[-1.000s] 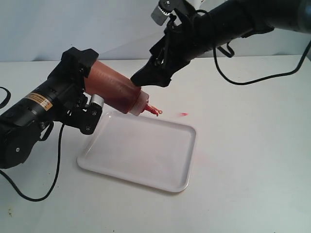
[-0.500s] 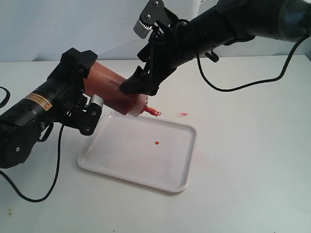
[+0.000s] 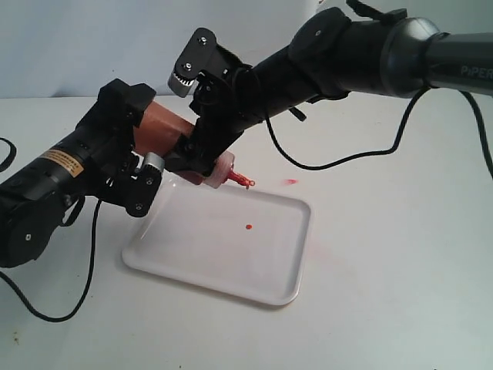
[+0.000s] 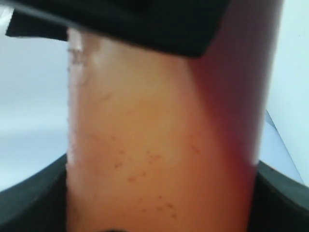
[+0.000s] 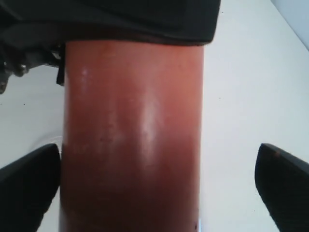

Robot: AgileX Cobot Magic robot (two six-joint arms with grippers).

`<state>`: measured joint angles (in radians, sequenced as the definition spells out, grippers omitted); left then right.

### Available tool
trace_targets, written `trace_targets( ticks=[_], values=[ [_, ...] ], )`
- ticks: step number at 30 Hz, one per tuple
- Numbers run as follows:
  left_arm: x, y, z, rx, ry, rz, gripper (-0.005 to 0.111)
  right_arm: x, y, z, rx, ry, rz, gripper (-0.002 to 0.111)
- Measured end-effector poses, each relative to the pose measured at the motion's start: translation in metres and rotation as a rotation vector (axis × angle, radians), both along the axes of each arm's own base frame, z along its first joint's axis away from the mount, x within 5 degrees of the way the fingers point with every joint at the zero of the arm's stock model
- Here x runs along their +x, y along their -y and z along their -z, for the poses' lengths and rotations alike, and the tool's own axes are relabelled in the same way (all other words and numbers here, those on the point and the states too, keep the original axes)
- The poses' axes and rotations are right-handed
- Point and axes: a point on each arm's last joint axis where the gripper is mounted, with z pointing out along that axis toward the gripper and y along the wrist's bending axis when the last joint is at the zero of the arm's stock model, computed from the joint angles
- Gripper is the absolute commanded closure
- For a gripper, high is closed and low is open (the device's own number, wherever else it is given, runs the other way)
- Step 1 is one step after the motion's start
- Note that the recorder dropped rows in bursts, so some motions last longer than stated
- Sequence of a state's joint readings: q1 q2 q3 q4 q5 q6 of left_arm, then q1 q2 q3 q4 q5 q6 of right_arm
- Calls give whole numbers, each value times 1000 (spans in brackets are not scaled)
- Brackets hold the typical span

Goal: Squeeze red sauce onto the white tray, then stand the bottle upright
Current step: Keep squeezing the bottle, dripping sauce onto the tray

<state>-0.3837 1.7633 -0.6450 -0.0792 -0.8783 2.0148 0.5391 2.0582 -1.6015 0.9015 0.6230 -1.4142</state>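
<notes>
The bottle [image 3: 163, 131] is tilted, its red nozzle [image 3: 239, 179] pointing down over the far edge of the white tray [image 3: 219, 258]. My left gripper [image 3: 137, 145] is shut on the bottle's base end; the bottle [image 4: 159, 145] fills the left wrist view between the fingers [image 4: 34, 203]. My right gripper [image 3: 196, 162] straddles the bottle near its shoulder and is open. In the right wrist view one finger [image 5: 29, 186] is at the bottle [image 5: 133, 135] and the other finger [image 5: 285, 179] stands well clear. A small round blob of red sauce [image 3: 248, 227] lies on the tray.
A tiny pale-red smear [image 3: 291, 182] marks the white table [image 3: 393, 254] just beyond the tray's far right corner. Black cables [image 3: 347, 158] trail from both arms across the table. A pale wall rises behind.
My right gripper has moved down from above the bottle to around it near its shoulder. A red sauce blob appeared on the tray. The left arm and bottle have held still.
</notes>
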Motion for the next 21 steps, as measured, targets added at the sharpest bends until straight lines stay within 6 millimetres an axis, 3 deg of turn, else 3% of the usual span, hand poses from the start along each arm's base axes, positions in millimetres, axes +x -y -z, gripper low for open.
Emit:
trace_targets(
  ticks=[8, 11, 14, 21],
  values=[
    [0, 0, -2, -8, 25, -1, 107, 2, -3, 8, -5, -28, 37, 8],
    [0, 0, -3, -9, 29, -1, 107, 3, -3, 11, -8, -33, 42, 14],
    [0, 0, -3, -7, 35, 4, 107, 3, -3, 11, -3, -41, 49, 33],
    [0, 1, -3, -7, 37, 5, 107, 0, -5, 12, -1, -62, 40, 99]
  ],
)
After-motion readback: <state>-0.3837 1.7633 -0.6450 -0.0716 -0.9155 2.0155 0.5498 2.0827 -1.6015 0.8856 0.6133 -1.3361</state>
